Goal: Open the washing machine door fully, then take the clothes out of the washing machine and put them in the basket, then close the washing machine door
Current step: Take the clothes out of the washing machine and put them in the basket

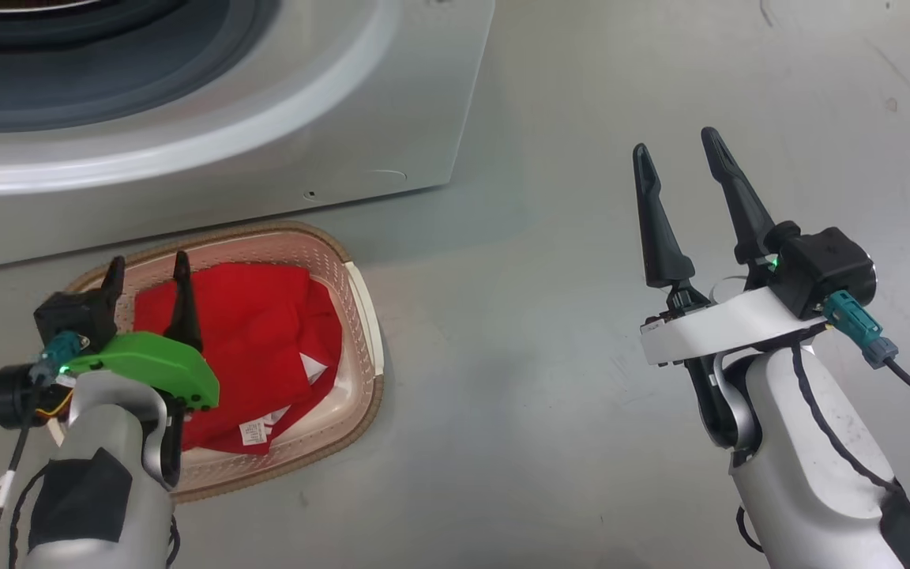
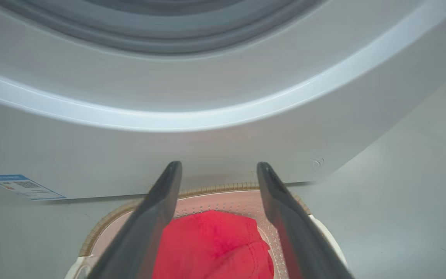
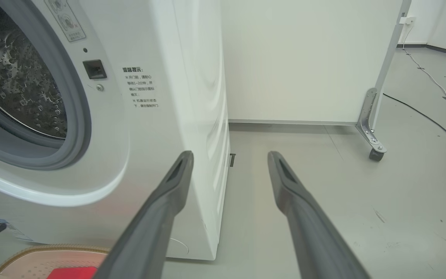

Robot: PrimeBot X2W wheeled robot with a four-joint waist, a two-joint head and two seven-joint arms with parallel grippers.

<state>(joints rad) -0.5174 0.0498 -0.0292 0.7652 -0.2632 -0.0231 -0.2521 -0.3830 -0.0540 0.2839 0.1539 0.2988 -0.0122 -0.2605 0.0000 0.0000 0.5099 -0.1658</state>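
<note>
— Head view, lower left: left gripper (image 1: 148, 259) spread wide, empty, over red clothes (image 1: 257, 332) lying in the basket (image 1: 362, 316).
— Centre right: right gripper (image 1: 676, 142) parted too, holding nothing.
— Left wrist view: washing machine (image 2: 223, 89) across the top.
— Right wrist view: steel drum (image 3: 18, 89) at upper left. Best to lift straight up, clear of fabric.

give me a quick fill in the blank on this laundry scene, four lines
1. The clothes lying in the basket are ____ in colour.
2. The left claw hovers above the basket with its jaws ____.
3. The right claw hangs over the bare ____, holding nothing.
4. The small sticker low on the washing machine is white and ____.
Missing words: red; open; floor; blue.
</note>
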